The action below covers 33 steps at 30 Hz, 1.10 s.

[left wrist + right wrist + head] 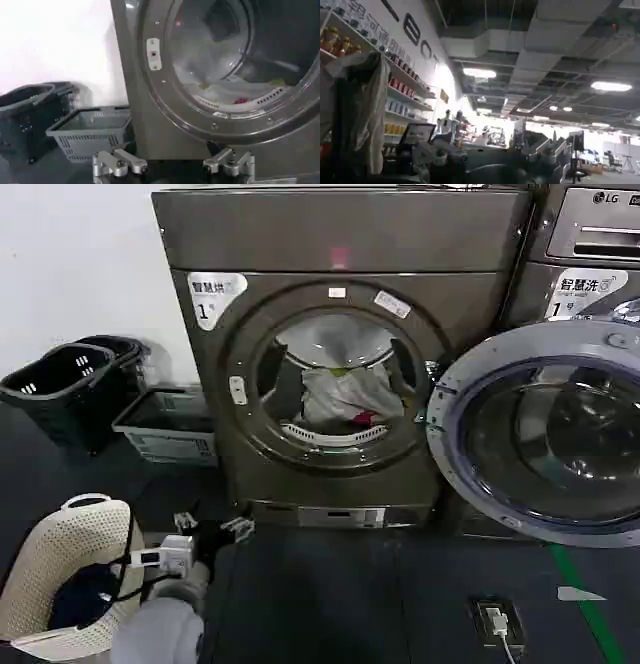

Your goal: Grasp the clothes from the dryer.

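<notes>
The dryer (335, 364) stands with its round door (545, 434) swung wide to the right, and the clothes (340, 396) lie heaped inside the drum, white and pale grey with small red and yellow-green patches. The left gripper (212, 529) hovers low near the floor, in front of the dryer's lower left corner and beside a white basket (70, 569), its fingers (120, 162) spread apart and holding nothing.

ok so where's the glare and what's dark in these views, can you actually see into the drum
Head view: the dryer drum is lit inside, so the clothes read clearly; the open door glass is dark with faint reflections. Left wrist view: the left gripper sits low in shadow, and the white wall is washed out. Right wrist view: ceiling lights glare and the foreground is dim.
</notes>
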### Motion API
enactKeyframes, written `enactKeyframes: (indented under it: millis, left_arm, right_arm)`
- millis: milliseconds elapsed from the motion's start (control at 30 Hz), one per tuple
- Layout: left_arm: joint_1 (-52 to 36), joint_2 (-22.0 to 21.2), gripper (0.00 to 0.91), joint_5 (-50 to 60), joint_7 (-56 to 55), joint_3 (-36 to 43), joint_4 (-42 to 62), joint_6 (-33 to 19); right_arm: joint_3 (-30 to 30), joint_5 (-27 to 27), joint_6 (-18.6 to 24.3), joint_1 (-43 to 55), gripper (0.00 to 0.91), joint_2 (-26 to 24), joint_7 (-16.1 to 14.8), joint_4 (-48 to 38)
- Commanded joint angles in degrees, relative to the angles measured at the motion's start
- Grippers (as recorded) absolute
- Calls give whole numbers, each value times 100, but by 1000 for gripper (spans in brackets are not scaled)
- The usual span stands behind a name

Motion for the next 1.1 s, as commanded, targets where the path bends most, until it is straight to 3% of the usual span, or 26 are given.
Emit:
enactKeyframes:
  millis: [33, 200, 1100]
  left_arm:
    - [-23, -29, 907, -138, -59, 9, -16, 280]
    - [-10, -23, 907, -170, -92, -14, -22, 280]
    - [18, -33, 907, -200, -58, 40, -46, 280]
  right_arm:
    - [-140, 143, 409, -2, 907, 8, 189, -60]
    - [-185, 171, 545, 30, 907, 3, 210, -147]
    - [-169, 446, 341, 7, 907, -16, 441, -143]
